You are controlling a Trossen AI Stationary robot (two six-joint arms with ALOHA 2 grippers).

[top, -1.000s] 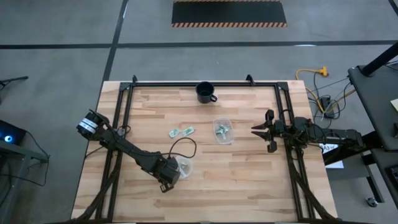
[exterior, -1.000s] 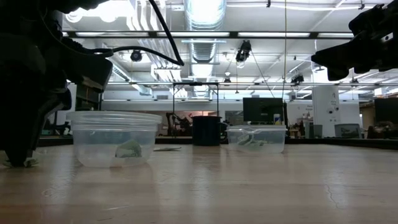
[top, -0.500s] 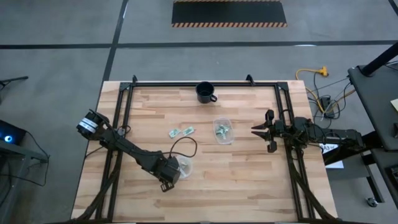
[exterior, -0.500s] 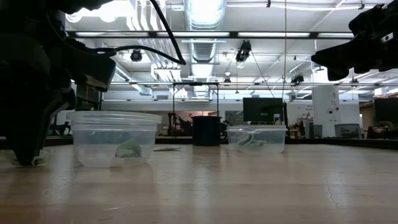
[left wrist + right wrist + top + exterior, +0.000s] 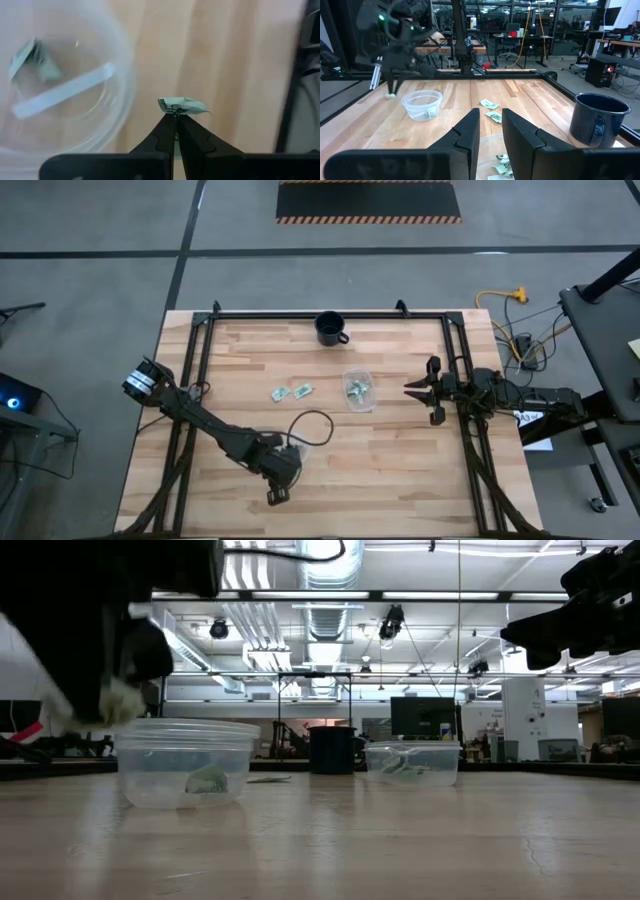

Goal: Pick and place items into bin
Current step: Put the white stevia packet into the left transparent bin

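Note:
My left gripper [image 5: 176, 114] hangs over the near part of the table, beside a clear round bin [image 5: 65, 85], shut on one light-green wrapped piece [image 5: 181, 105]. The low view shows that piece [image 5: 120, 700] level with the bin's rim [image 5: 182, 727]. One piece [image 5: 208, 780] lies on the bin's floor. Two more pieces [image 5: 280, 393] [image 5: 301, 389] lie flat on the table's middle. A second clear container [image 5: 358, 390] holds several pieces. My right gripper [image 5: 412, 388] waits at the table's right side. My left gripper pinches the light-green wrapped piece by its lower edge [image 5: 176, 111] between the two fingertips [image 5: 169, 122], coming from above and pointing down. The piece is lifted clear of the table and sticks out past the fingertips.
A black mug [image 5: 330, 328] stands near the far edge. A black cable loop [image 5: 312, 428] rides over the left arm. Black rails [image 5: 195, 360] run along the table's left, right and far sides. Bare wood lies between the bin and the near edge.
My left gripper, still shut on the piece, has risen from the tabletop to about the height of the bin's rim and shifted a little toward the near edge; it shows blurred now. The piece has been lifted clear of the table.

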